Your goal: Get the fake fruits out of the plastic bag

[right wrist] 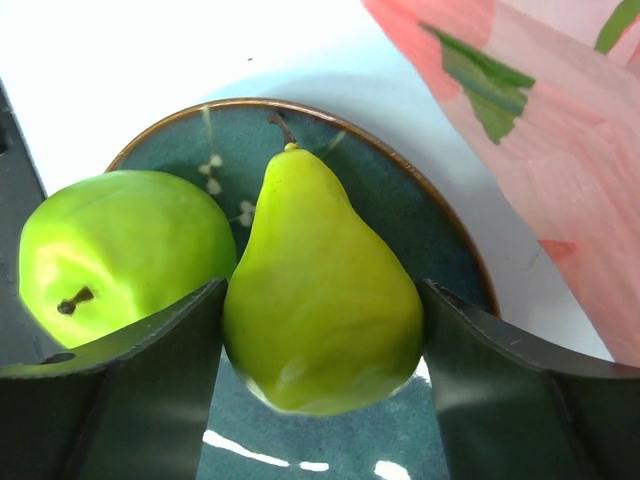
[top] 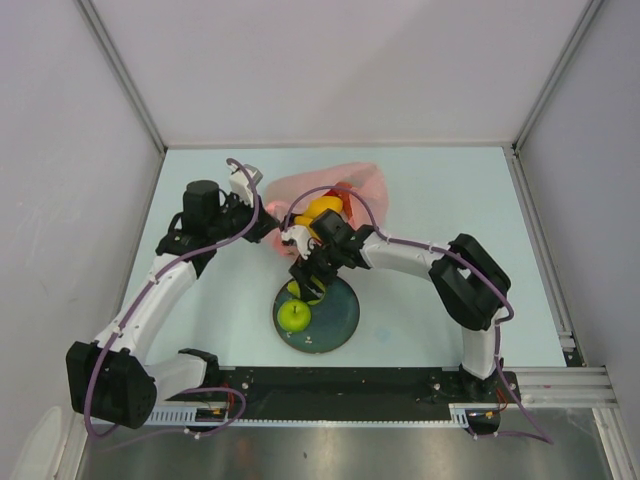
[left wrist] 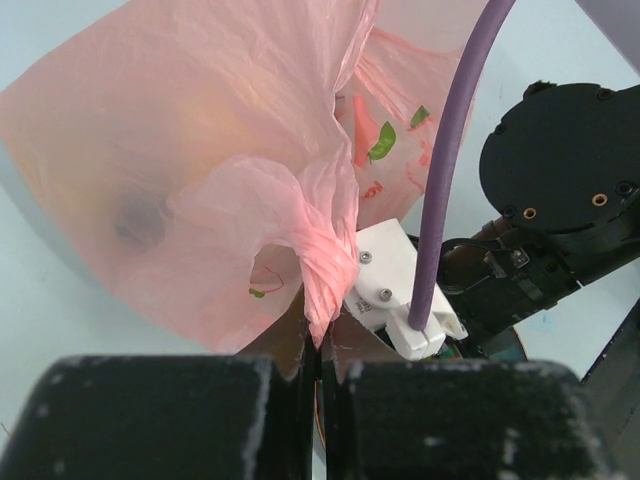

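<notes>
Fake fruits (top: 322, 209) partly out: green apple (right wrist: 120, 250) on plate (right wrist: 425, 205), green pear (right wrist: 320, 300) over plate, right gripper (right wrist: 322, 312) opening around it. Orange ones remain inside plastic bag (left wrist: 200, 150), far side; left gripper (left wrist: 320, 345) pinching bag fold.

We find the left gripper (left wrist: 320, 345) fully closed, arm extended forward; right gripper (right wrist: 320, 340) jaws wide, arm folded inward

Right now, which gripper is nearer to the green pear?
Right. The right gripper is releasing the green pear onto the plate; the left gripper is well away, pinching a bunched fold of the plastic bag.
</notes>
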### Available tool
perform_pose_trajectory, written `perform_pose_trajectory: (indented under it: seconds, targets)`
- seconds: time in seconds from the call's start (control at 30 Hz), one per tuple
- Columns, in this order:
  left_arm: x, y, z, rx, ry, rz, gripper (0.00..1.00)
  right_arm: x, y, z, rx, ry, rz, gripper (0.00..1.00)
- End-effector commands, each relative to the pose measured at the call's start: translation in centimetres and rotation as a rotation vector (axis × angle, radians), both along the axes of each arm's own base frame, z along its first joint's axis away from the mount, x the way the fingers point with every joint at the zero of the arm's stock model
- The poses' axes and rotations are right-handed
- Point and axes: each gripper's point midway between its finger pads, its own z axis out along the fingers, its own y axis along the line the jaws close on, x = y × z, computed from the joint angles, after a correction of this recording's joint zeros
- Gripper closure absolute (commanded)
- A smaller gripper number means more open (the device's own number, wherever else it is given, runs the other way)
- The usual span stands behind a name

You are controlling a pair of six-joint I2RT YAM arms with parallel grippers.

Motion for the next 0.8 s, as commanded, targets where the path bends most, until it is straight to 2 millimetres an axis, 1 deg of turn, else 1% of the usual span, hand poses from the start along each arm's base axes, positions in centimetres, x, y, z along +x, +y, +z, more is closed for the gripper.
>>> perform_pose_trajectory:
  seconds: [0.0, 0.03, 0.07, 0.13, 0.4, 0.43, 0.47, 0.5, 0.53, 0.63, 0.67, 0.73, 0.77]
  targets:
    - [0.2, 0.1, 1.1, -0.004, -0.056, -0.009, 1.00, 1.4, 0.3, -0.5, -0.030, -0.062, 0.004, 0.16]
    - [0.2, 0.1, 1.1, -0.004, -0.056, -0.009, 1.00, 1.4, 0.5, -0.2, -0.022, -0.063, 0.011, 0.15]
    - [0.3, 0.2, 1.1, -0.004, -0.056, -0.007, 1.00, 1.4, 0.5, -0.3, -0.020, -0.062, 0.020, 0.11]
    - [0.3, 0.2, 1.1, -0.005, -0.057, -0.005, 1.00, 1.2, 0.7, -0.1, -0.016, -0.064, 0.038, 0.09]
    - [0.1, 0.3, 0.8, -0.007, -0.048, -0.005, 1.00, 1.5, 0.8, 0.4, -0.016, -0.081, 0.048, 0.05]
    - [0.2, 0.3, 0.8, -0.005, -0.049, -0.004, 1.00, 1.5, 0.9, 0.7, -0.011, -0.088, 0.049, 0.02]
    - [0.2, 0.3, 0.8, -0.005, -0.051, -0.003, 1.00, 1.6, 0.8, 1.0, -0.009, -0.090, 0.048, 0.01]
    - [0.3, 0.4, 0.8, -0.005, -0.051, -0.001, 1.00, 1.7, 0.9, 1.5, -0.001, -0.084, 0.034, 0.01]
    - [0.3, 0.4, 0.8, -0.005, -0.051, 0.000, 1.00, 1.9, 0.9, 2.5, 0.020, -0.089, 0.025, 0.00]
    - [0.5, 0.5, 0.8, -0.003, -0.050, 0.006, 1.00, 1.9, 1.2, 4.5, 0.070, -0.079, 0.020, 0.00]
    - [0.5, 0.5, 0.7, -0.004, -0.047, 0.008, 1.00, 1.9, 1.1, 5.5, 0.085, -0.094, 0.025, 0.00]
    - [0.6, 0.7, 0.3, 0.000, -0.039, 0.015, 1.00, 2.0, 0.7, 6.1, 0.086, -0.106, 0.026, 0.00]
    - [0.6, 0.7, 0.2, 0.002, -0.035, 0.013, 1.00, 2.5, 0.2, 6.7, 0.090, -0.108, 0.007, 0.00]
